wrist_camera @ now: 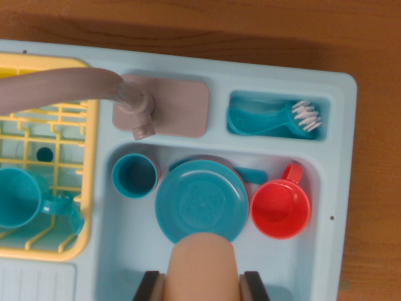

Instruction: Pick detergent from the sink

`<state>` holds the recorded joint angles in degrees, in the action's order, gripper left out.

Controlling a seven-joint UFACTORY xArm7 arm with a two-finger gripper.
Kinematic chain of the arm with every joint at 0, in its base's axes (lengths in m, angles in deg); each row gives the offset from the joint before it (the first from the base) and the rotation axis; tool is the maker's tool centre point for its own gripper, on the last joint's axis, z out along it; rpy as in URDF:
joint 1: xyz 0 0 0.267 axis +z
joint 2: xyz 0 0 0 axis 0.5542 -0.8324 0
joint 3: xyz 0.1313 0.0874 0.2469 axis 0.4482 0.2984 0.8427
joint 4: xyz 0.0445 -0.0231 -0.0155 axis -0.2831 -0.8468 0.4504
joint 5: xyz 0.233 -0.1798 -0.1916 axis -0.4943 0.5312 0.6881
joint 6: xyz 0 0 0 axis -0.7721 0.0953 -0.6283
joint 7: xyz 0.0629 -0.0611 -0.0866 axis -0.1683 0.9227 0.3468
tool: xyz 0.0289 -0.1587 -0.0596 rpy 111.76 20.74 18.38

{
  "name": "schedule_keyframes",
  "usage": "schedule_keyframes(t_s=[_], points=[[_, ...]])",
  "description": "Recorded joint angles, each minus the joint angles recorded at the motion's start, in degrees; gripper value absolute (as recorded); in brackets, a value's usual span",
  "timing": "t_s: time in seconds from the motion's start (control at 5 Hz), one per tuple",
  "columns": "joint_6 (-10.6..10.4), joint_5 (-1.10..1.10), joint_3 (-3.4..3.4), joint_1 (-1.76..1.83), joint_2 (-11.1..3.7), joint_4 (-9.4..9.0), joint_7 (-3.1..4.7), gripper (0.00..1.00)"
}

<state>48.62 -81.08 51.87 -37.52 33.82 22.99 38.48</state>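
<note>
My gripper [202,287] sits at the bottom edge of the wrist view, its two dark fingers [149,287] pinched against the sides of the detergent [203,266]. The detergent is a peach-coloured bottle with a rounded end; that end points up the frame, toward the faucet [135,103], and its long axis runs along my line of sight, so I see it foreshortened. It hangs over the near part of the sink [125,251], with its far end overlapping the plate.

Sink contents:
- a teal plate [199,197], lying flat in the middle;
- a teal cup [135,175], to the wrist view's left of the plate, mouth up;
- a red cup [281,208], touching the plate's right edge, handle pointing away from me.

A small compartment at upper right holds a teal brush [276,119] with white bristles. The yellow rack [56,163] on the left holds a teal mug [22,197].
</note>
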Motion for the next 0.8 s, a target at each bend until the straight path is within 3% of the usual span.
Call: schedule_keyframes(t_s=[0.8], points=[[0.9,0.02,0.0,0.01,0.25,0.66,-0.01,1.0]])
